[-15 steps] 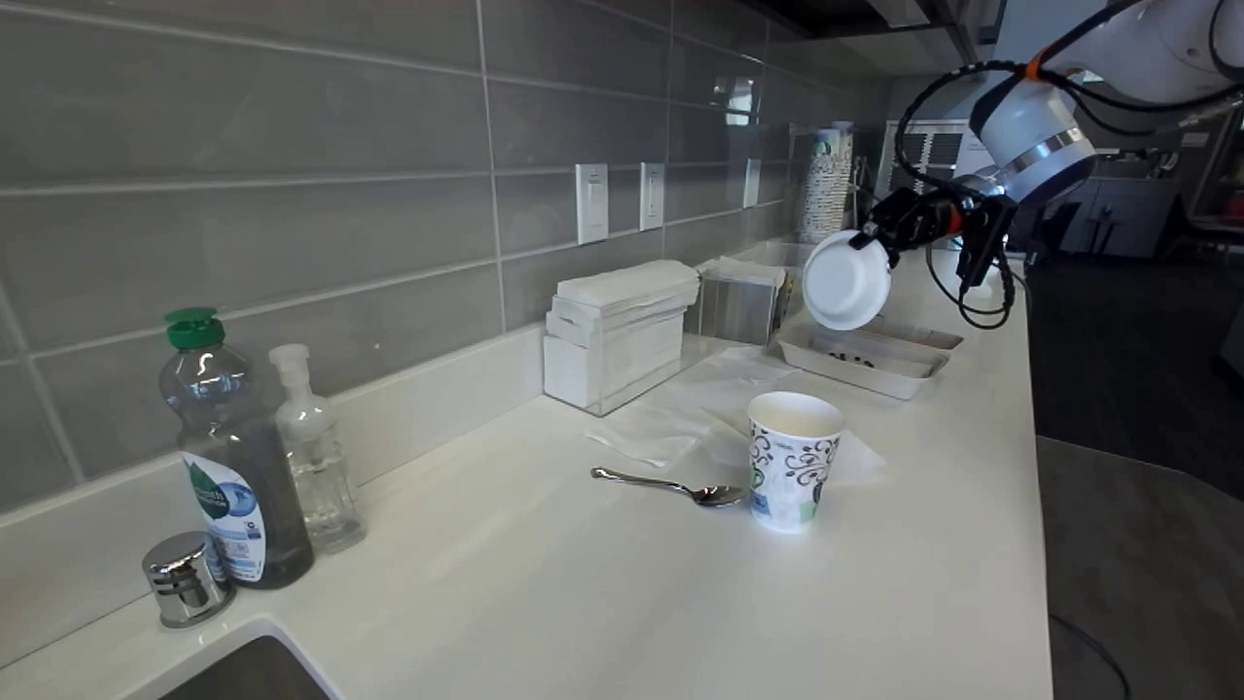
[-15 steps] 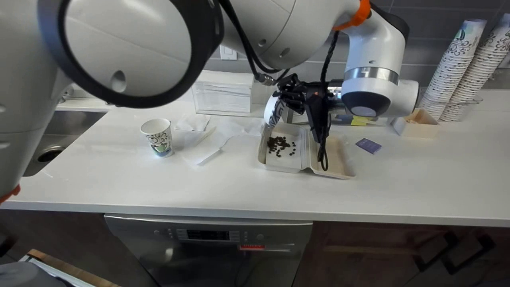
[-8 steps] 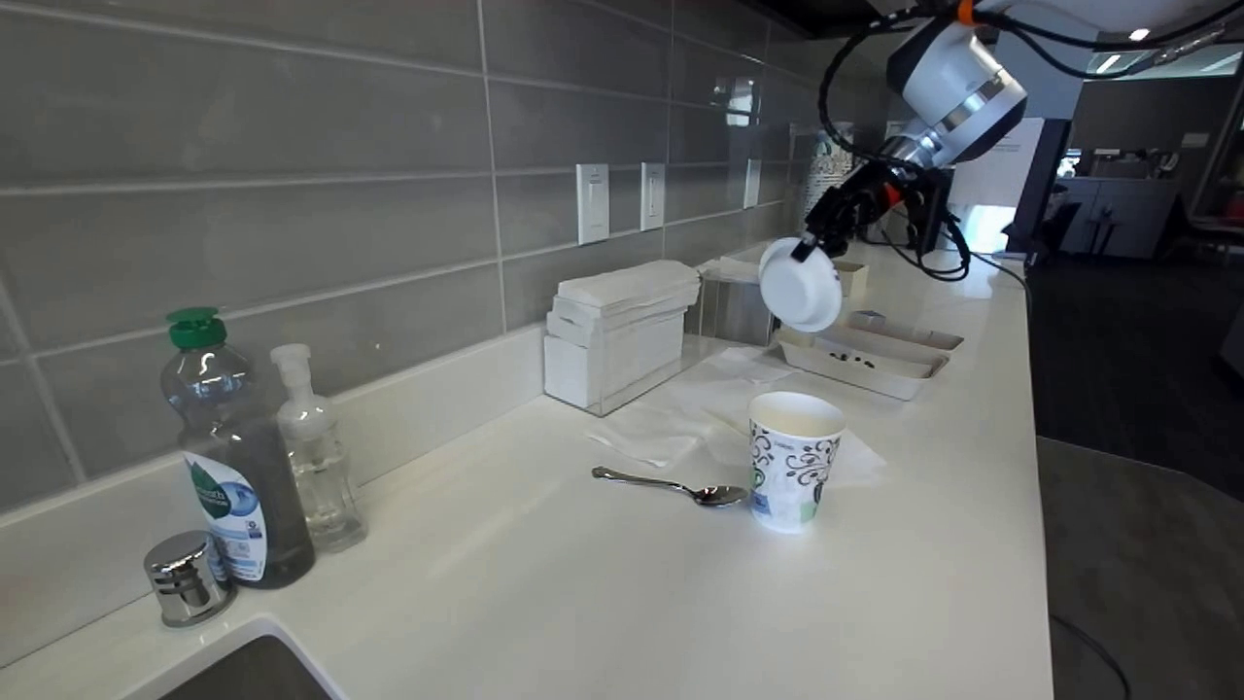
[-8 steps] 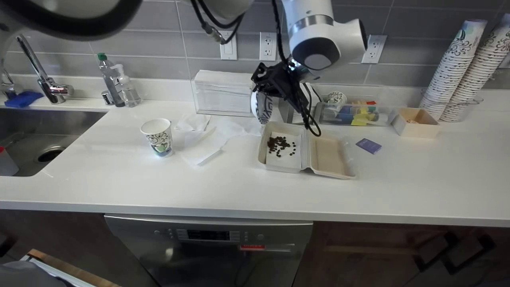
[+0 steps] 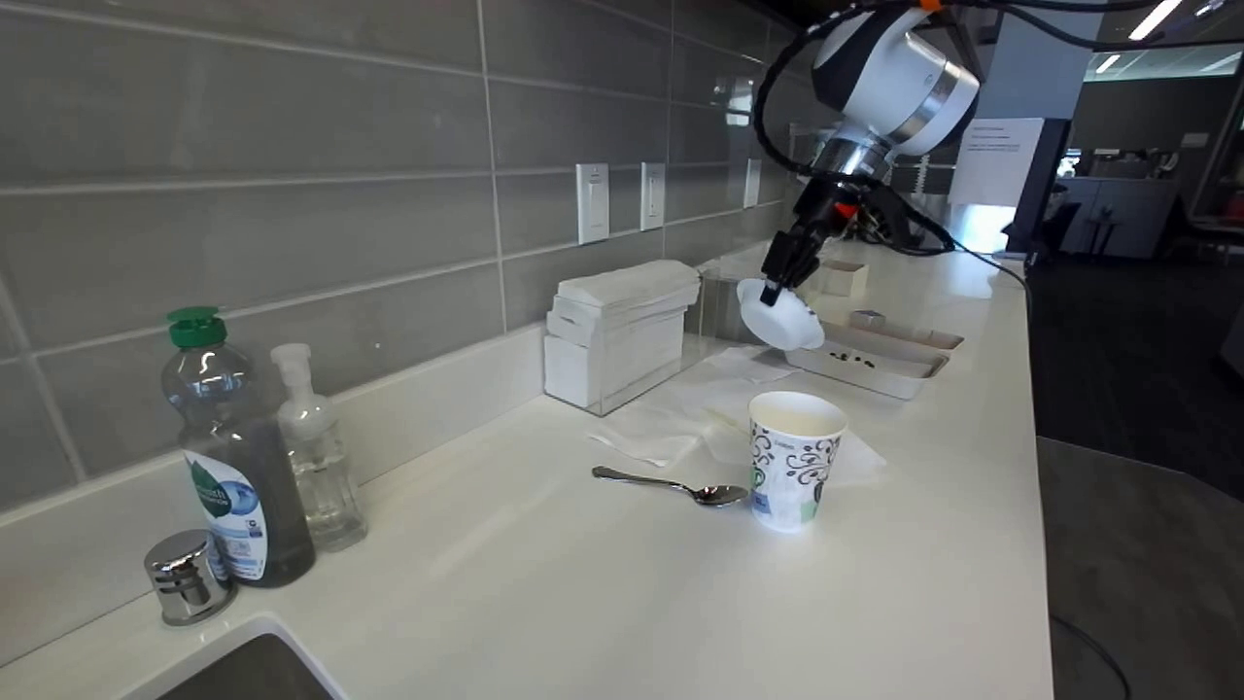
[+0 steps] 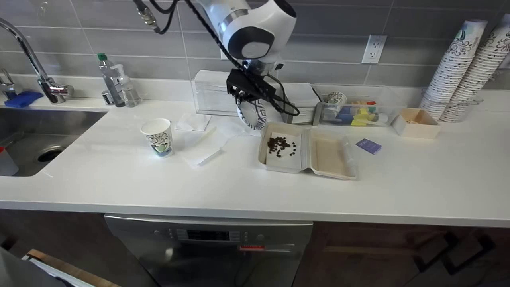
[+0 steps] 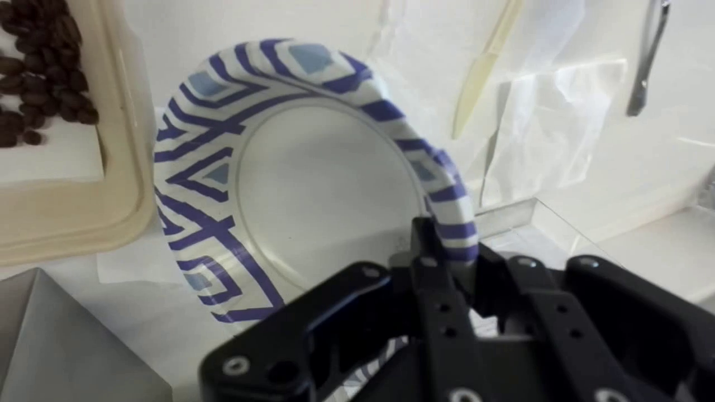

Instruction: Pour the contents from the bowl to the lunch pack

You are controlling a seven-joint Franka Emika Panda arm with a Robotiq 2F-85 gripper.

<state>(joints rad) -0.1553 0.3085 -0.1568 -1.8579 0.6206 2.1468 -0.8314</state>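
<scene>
My gripper (image 7: 449, 259) is shut on the rim of the bowl (image 7: 329, 184), white with a dark blue pattern. The bowl's inside shows no contents in the wrist view. In both exterior views the gripper (image 5: 777, 277) (image 6: 241, 93) holds the bowl (image 5: 780, 319) (image 6: 259, 115) tilted above the counter, beside the lunch pack on the napkin holder's side. The lunch pack (image 6: 328, 153) lies open, with dark beans (image 6: 279, 144) on white paper in one half. Its rim (image 7: 131, 195) and the beans (image 7: 42, 67) show partly in the wrist view.
A paper cup (image 5: 795, 467) and a spoon (image 5: 671, 484) stand and lie on the counter. Napkins (image 6: 207, 147) lie beside the lunch pack. A napkin holder (image 6: 211, 93), a clear organiser (image 6: 358, 113) and a small box (image 6: 416, 125) line the wall.
My gripper has moved with the bowl away from over the lunch pack, toward the napkin holder, and lower. The bowl's tilt has changed. The beans in the lunch pack look the same.
</scene>
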